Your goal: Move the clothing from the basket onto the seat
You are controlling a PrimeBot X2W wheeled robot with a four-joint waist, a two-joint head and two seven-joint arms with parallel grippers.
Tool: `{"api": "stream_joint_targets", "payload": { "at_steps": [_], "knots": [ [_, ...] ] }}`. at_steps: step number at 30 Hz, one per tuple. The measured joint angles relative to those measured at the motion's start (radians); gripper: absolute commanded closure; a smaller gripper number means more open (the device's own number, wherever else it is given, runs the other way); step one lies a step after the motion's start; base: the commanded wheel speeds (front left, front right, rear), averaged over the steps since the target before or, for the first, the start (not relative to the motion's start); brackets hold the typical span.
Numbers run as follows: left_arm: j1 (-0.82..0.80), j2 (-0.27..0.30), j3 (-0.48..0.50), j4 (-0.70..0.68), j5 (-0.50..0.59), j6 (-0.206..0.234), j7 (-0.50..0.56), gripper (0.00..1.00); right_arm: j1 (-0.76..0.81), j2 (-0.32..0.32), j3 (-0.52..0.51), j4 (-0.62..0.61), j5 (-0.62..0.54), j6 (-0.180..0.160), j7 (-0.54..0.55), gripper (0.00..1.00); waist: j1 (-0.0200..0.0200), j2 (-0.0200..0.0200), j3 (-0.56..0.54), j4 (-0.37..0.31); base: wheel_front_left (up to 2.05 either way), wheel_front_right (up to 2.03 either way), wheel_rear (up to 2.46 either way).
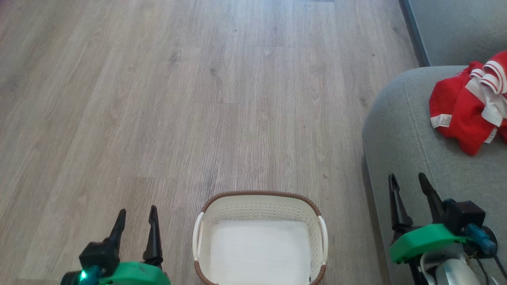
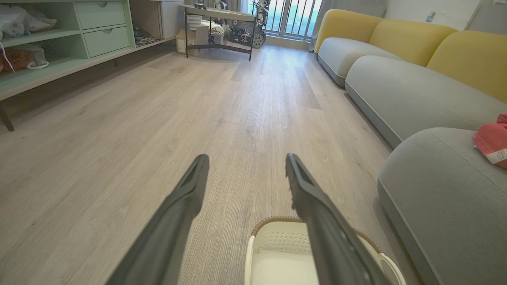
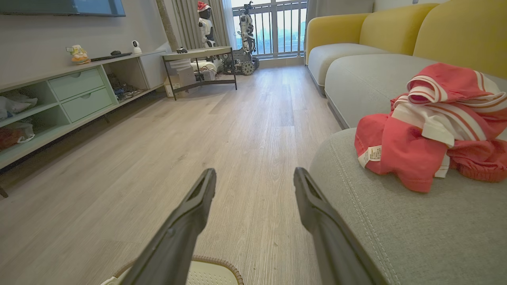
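The red clothing [image 1: 471, 107] with white stripes lies crumpled on the grey seat [image 1: 400, 130] at the right; it appears too in the right wrist view as clothing [image 3: 431, 126] and at the edge of the left wrist view as clothing [image 2: 493, 144]. On the floor at the bottom centre stands the white basket [image 1: 259, 206] with a brown rim, holding nothing. My left gripper [image 1: 136, 215] is open, left of the basket. My right gripper [image 1: 408, 182] is open at the seat's front edge, apart from the clothing.
Wooden floor [image 1: 198, 99] stretches ahead. The right wrist view has a pale green shelf unit [image 3: 75, 91] along the left wall, a low table [image 3: 198, 59] at the far end, and more grey and yellow sofa sections [image 3: 356, 51] beyond the seat.
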Motion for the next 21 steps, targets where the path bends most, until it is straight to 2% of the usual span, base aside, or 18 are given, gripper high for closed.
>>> {"api": "stream_joint_targets", "payload": {
  "at_steps": [3, 4, 9, 21],
  "knots": [
    [0.000, -0.004, 0.001, 0.005, 0.005, -0.004, 0.000, 0.00, 0.000, 0.000, 0.000, 0.002, 0.000, 0.000, 0.000, 0.00, 0.0000, 0.0000, -0.001, -0.002, 0.00, 0.00, 0.00],
    [0.001, -0.004, 0.000, 0.012, 0.004, -0.005, 0.002, 1.00, 0.000, 0.000, 0.000, 0.010, 0.000, 0.000, 0.000, 1.00, 0.0000, 0.0000, -0.002, -0.003, 0.00, 0.00, 0.00],
    [0.035, -0.007, -0.005, 0.091, 0.003, -0.005, 0.003, 1.00, 0.035, 0.006, 0.000, 0.095, 0.000, 0.000, 0.004, 1.00, 0.0000, 0.0000, -0.002, -0.003, 0.00, 0.00, 0.00],
    [0.040, -0.010, 0.012, 0.101, -0.122, -0.019, 0.038, 1.00, 0.055, 0.009, -0.003, 0.097, 0.131, 0.000, 0.034, 1.00, 0.0001, 0.0000, 0.001, -0.012, 0.00, 0.00, 0.00]
  ]
}}
